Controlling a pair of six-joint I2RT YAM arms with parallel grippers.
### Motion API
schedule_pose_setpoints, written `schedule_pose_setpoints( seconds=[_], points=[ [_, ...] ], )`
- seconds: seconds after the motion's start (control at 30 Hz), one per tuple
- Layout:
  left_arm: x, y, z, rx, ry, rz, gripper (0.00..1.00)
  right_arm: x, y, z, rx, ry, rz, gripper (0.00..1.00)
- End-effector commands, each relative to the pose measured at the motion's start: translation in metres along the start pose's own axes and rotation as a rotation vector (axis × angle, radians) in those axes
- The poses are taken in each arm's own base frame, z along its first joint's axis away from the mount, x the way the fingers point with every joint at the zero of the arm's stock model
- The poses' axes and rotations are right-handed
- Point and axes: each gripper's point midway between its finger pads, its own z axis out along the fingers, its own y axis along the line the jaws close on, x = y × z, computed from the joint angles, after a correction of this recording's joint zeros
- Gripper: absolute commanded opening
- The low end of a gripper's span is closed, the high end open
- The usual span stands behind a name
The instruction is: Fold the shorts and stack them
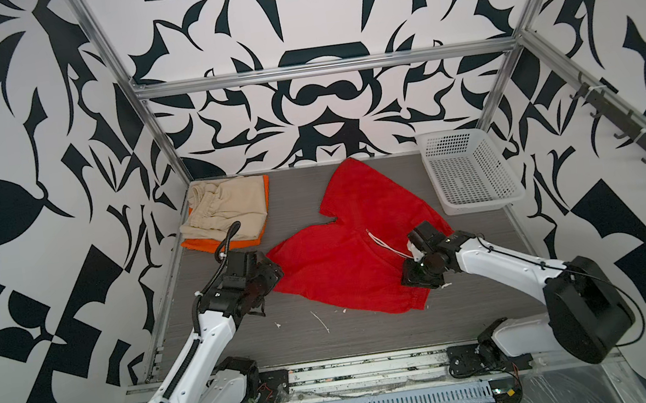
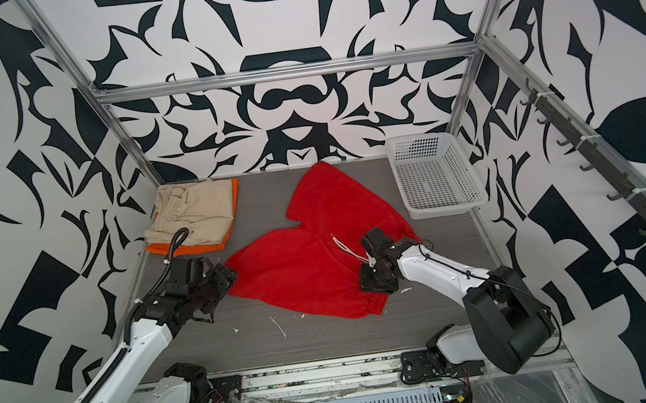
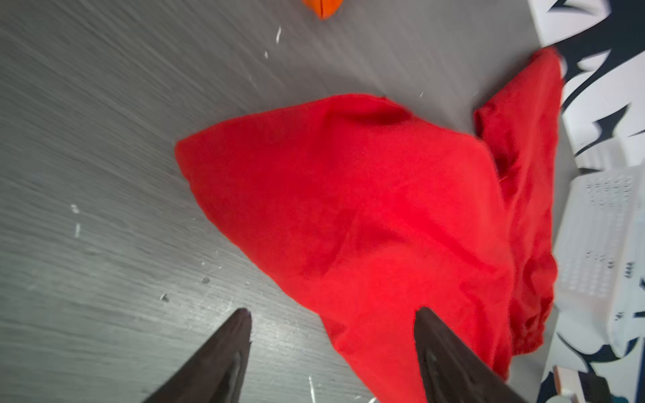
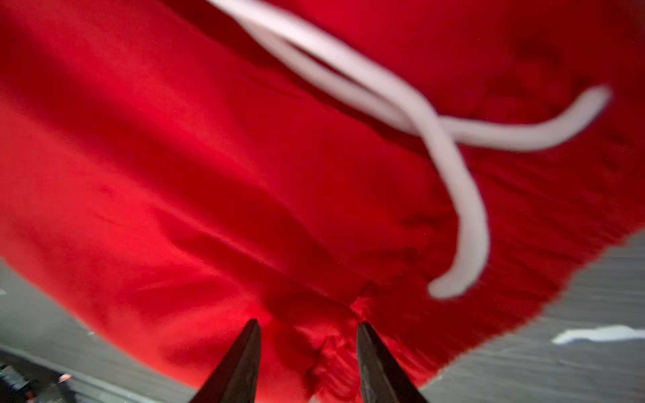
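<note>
Red textured cloth shorts (image 1: 360, 248) lie spread on the grey wood-grain table (image 1: 370, 330). The right end effector (image 4: 309, 322) is partway open above a bunched fold of their waistband, with the white drawstring (image 4: 453, 174) looped just beyond its fingertips. The left end effector (image 3: 331, 314) stands wide open and holds nothing, one fingertip over the edge of a leg and the other over bare table. Beyond the left end effector, folded beige drawstring shorts (image 1: 229, 205) rest on folded bright orange shorts (image 1: 203, 244).
</note>
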Motion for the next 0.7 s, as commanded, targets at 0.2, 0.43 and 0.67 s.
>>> schedule_pose_setpoints(
  seconds=[0.2,0.43,0.67],
  points=[
    [-0.024,-0.04,0.031,0.028,0.093,0.094,0.84,-0.036,0.068,-0.032,-0.09,-0.126,-0.187,0.49],
    [-0.033,-0.099,0.068,0.15,0.286,0.476,0.9,-0.025,0.07,0.008,-0.114,-0.04,-0.183,0.5],
    [-0.037,-0.14,0.072,0.312,0.433,0.987,0.9,0.009,0.028,0.032,-0.045,0.047,-0.106,0.5]
  ],
)
